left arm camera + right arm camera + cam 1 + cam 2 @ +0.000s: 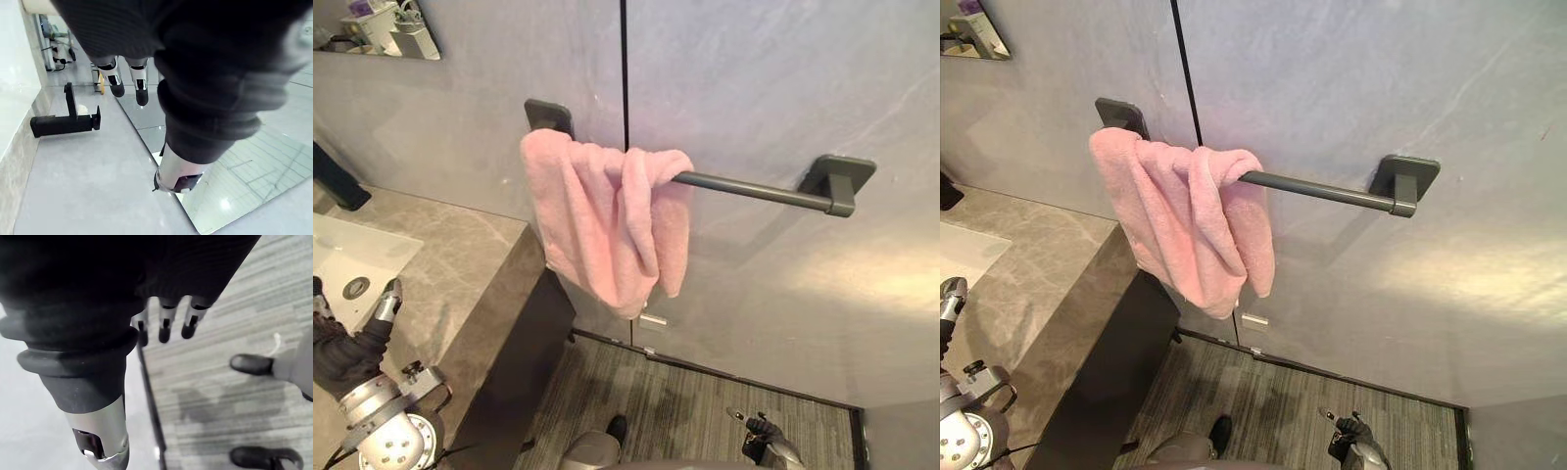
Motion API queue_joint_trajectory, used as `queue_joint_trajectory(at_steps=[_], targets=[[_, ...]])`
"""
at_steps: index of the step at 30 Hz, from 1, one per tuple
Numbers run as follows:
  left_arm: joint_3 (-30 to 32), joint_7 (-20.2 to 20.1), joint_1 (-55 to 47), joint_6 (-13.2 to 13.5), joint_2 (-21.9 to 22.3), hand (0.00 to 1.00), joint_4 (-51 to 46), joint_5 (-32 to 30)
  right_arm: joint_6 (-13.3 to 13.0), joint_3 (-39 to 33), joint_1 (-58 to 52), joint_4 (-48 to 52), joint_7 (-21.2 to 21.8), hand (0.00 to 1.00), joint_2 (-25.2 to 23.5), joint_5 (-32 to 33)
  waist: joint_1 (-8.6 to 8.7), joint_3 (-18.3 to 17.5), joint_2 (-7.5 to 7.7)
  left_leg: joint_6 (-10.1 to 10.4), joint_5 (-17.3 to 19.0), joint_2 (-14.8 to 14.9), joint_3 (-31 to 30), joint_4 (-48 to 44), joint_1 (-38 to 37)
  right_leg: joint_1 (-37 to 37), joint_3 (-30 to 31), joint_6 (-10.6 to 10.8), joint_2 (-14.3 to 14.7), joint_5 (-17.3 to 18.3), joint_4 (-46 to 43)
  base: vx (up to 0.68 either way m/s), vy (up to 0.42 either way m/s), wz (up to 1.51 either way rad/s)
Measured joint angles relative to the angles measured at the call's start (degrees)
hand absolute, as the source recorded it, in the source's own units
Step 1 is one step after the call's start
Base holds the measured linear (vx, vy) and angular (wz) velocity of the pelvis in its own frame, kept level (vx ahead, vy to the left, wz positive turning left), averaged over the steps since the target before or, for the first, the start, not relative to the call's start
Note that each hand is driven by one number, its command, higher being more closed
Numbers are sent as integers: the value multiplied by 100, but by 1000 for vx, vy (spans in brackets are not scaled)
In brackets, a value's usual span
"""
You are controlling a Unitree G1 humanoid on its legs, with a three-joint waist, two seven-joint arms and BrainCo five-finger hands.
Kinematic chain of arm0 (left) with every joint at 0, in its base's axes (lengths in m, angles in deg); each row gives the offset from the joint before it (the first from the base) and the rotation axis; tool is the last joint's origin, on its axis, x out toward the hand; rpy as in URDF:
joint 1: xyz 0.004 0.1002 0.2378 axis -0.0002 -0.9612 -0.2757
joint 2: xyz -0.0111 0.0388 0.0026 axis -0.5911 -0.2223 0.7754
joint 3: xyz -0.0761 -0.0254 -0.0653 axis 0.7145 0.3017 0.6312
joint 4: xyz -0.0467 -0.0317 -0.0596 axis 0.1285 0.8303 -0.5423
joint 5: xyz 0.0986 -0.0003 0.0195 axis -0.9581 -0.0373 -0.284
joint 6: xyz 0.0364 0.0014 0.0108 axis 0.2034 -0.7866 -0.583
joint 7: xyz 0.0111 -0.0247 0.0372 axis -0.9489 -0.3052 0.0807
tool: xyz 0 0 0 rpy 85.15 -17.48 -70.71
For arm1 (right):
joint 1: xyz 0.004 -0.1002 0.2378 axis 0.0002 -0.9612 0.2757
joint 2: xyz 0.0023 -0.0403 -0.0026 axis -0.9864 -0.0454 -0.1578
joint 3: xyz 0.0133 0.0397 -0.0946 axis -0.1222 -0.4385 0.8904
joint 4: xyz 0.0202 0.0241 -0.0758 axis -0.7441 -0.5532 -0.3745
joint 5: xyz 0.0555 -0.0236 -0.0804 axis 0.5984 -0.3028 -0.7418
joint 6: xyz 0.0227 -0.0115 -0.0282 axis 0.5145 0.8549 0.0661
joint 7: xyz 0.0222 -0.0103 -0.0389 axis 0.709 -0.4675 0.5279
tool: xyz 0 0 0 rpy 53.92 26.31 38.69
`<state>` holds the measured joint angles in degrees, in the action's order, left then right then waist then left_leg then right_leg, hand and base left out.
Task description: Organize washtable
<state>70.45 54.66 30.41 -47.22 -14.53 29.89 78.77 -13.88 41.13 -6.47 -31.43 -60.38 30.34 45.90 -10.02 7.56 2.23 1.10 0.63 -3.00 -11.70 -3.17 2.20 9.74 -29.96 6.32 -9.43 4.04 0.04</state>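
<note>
A pink towel (602,220) hangs bunched over the left end of a dark towel bar (754,189) on the grey wall. The grey stone washtable (460,264) stands at the left, with a white sink (352,259) set into it. My left hand (357,343) hovers over the counter beside the sink. In its wrist view the left hand (205,73) has straight fingers (127,81) and holds nothing. My right hand (759,426) hangs low at the right above the floor. The right hand (98,284) is open and empty, its fingers (164,328) pointing down at the carpet.
A black faucet (63,122) sits at the back of the counter by the wall. A mirror (382,29) hangs at the upper left. The washtable's dark front (524,362) drops to striped grey carpet (705,411) below the towel.
</note>
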Motion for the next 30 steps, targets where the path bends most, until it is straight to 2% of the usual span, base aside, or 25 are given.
queue_joint_trajectory(at_steps=[8, 13, 18, 23, 27, 30], targets=[[-241, -669, 3, -152, 78, 0, 53, 660, 62, -155, -76, 182, 157, 0, -27, -32, 44, -9, 8, 0, 0, 45, 115, 50, 3, -108, 166, -22, 26, -15, 13, 4, 8, -8], [-271, -925, 368, -270, -382, 0, 324, 907, 78, -143, -168, 263, 256, 0, -16, -174, 182, -32, 29, 2, 1, 107, 290, 123, 3, -221, 347, -42, 48, -31, 24, 27, 9, -18], [-257, -916, 733, -269, -670, 0, 503, 932, 155, -96, -340, 457, 349, 0, -11, -254, 314, -40, 41, 9, 7, 144, 480, 159, 10, -334, 535, -62, 51, -77, 36, 18, 20, -20], [-216, -893, 1075, -266, -748, 0, 649, 930, 179, -86, -485, 464, 402, 0, -23, -258, 315, -98, 116, 12, 9, 211, 719, 226, -46, -428, 804, -95, 86, -138, 60, -9, 19, -28], [-154, -836, 1107, -267, -971, 0, 826, 880, 182, 74, -572, 495, 414, 0, -28, -352, 320, -172, 208, 36, 27, 297, 916, 273, -74, -544, 1047, -146, 145, -186, 55, -39, 6, -27], [-34, -785, 1115, -272, -994, 0, 1027, 883, 184, 138, -602, 640, 423, 0, -31, -378, 347, -190, 221, 42, 31, 328, 1041, 288, -105, -594, 1182, -166, 165, -221, 56, -37, 5, -29]])
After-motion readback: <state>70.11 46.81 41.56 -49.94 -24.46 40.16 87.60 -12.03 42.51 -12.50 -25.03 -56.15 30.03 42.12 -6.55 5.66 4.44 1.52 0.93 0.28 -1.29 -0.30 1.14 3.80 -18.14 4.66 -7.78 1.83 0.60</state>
